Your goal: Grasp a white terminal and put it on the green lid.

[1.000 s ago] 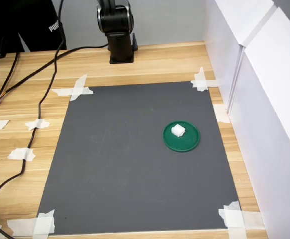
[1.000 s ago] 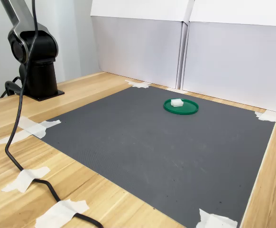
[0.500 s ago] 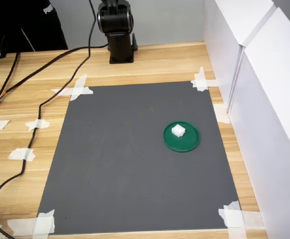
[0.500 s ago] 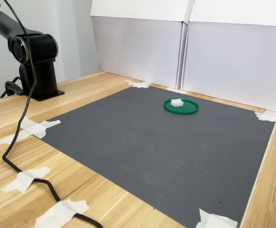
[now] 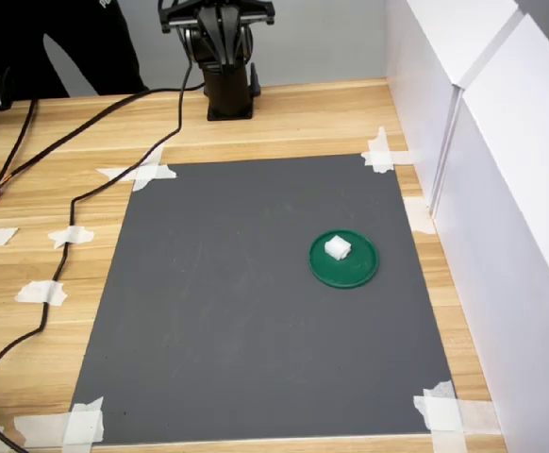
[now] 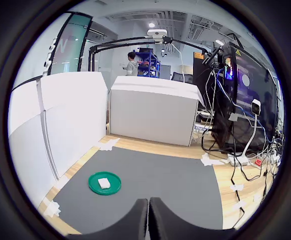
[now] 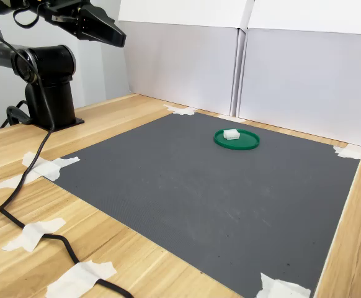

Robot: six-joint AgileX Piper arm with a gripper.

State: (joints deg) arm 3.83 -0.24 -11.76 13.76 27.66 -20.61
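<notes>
We see the white terminal [image 5: 338,247] resting on the green lid [image 5: 357,269], well apart from our claw [image 7: 115,37], which hangs high above the arm's black base [image 7: 49,81] with nothing in it. In the wrist view the two dark fingers [image 6: 135,220] lie pressed together, so the claw is closed and empty, and the lid [image 6: 111,188] sits far out ahead of the fingertips, off to one side. The terminal [image 6: 104,183] is a small blocky piece of pale plastic with rounded edges; the lid is a flat round disc with a slightly raised rim. Both lie on a matte dark grey mat [image 5: 256,311], taped at its corners to a pale wooden table [image 5: 303,113] beside smooth white panels [image 7: 280,74].
</notes>
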